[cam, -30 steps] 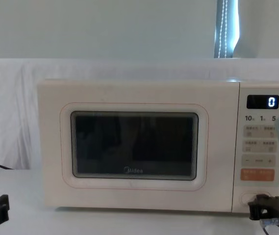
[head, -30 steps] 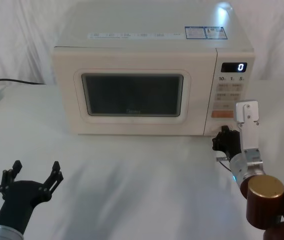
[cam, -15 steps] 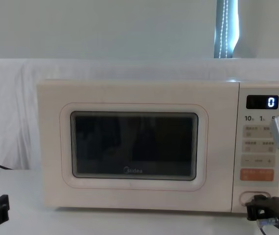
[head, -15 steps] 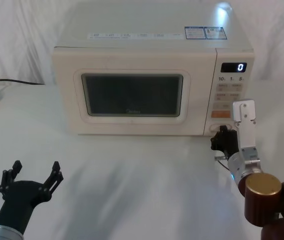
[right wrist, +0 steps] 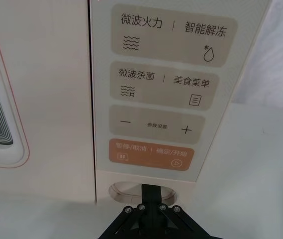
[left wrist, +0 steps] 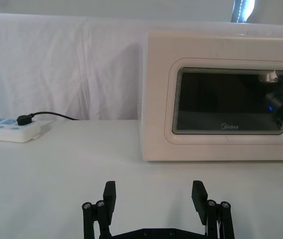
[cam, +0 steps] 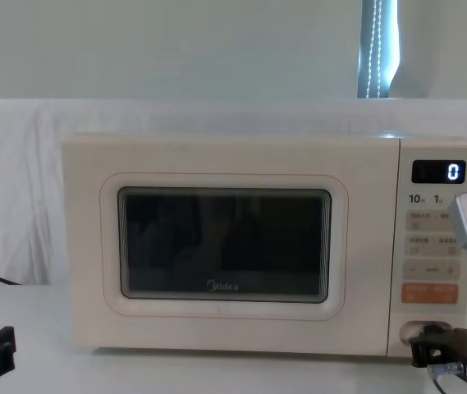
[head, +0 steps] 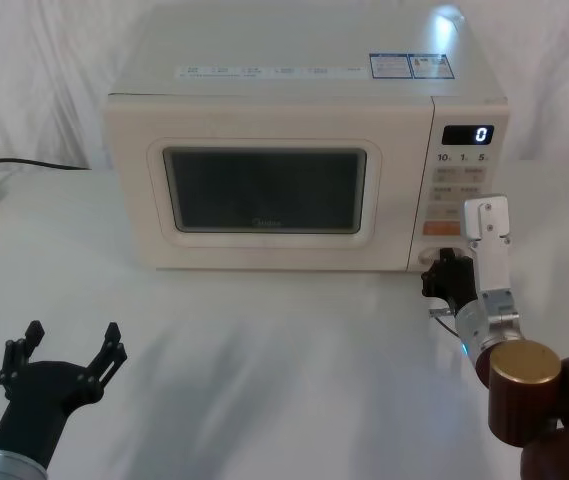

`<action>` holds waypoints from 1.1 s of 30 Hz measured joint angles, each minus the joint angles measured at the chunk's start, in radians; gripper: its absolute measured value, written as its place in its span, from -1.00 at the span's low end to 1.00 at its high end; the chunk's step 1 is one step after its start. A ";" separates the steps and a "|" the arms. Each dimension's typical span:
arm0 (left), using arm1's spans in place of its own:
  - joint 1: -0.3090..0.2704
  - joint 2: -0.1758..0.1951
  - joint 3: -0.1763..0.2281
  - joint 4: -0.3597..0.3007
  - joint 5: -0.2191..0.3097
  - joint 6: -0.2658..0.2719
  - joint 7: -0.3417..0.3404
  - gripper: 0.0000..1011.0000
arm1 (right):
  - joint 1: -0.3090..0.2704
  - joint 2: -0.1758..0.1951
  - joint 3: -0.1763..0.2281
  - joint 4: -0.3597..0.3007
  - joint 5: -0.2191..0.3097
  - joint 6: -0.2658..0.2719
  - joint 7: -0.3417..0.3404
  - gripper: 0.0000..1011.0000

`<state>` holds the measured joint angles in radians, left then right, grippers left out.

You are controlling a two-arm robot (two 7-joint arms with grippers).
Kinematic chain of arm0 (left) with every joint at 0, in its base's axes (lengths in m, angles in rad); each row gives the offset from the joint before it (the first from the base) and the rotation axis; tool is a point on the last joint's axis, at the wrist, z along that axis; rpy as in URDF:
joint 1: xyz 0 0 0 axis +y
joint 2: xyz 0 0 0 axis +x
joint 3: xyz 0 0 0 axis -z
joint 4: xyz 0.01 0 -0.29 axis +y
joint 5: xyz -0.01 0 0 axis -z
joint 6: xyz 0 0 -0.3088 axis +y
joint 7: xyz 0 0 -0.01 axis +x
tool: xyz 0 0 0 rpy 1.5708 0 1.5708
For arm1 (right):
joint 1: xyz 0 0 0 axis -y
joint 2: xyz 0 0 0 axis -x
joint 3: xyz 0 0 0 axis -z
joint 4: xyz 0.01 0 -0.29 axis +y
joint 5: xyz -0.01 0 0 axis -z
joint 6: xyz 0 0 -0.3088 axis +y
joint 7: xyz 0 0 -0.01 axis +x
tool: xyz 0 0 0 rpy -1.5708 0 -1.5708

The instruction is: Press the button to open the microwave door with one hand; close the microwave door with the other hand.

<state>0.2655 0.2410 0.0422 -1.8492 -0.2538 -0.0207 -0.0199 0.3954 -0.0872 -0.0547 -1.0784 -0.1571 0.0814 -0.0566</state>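
The button (right wrist: 131,190), at the bottom of the control panel under the orange key (right wrist: 151,155), is now met by the right gripper (right wrist: 151,191), its fingers together, which has been eased forward over the last second. The microwave door (head: 264,192) is still shut flush, so the press is judged barely begun. The left gripper (left wrist: 153,196) is held low before the microwave (head: 304,150), fingers apart.

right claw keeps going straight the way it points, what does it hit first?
Most likely the button: the right claw aims at the cream pill-shaped key under the orange key on the microwave. Its shut tip sits at the button; whether it touches is unclear. The microwave door looks closed.
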 joint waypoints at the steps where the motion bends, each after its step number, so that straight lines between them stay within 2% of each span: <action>1: 0.000 0.000 0.000 0.000 0.000 0.000 0.000 0.98 | 0.002 0.000 0.000 0.003 0.000 0.000 0.000 -1.00; 22: 0.000 0.000 0.000 0.000 0.000 0.000 0.000 0.98 | 0.034 -0.002 0.003 0.044 -0.006 -0.005 -0.003 -1.00; 33: 0.000 0.000 0.000 0.000 0.000 0.000 0.000 0.98 | 0.034 0.002 0.005 0.041 -0.003 -0.006 0.007 -1.00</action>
<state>0.2655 0.2410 0.0421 -1.8492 -0.2538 -0.0207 -0.0199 0.4294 -0.0853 -0.0501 -1.0375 -0.1603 0.0750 -0.0497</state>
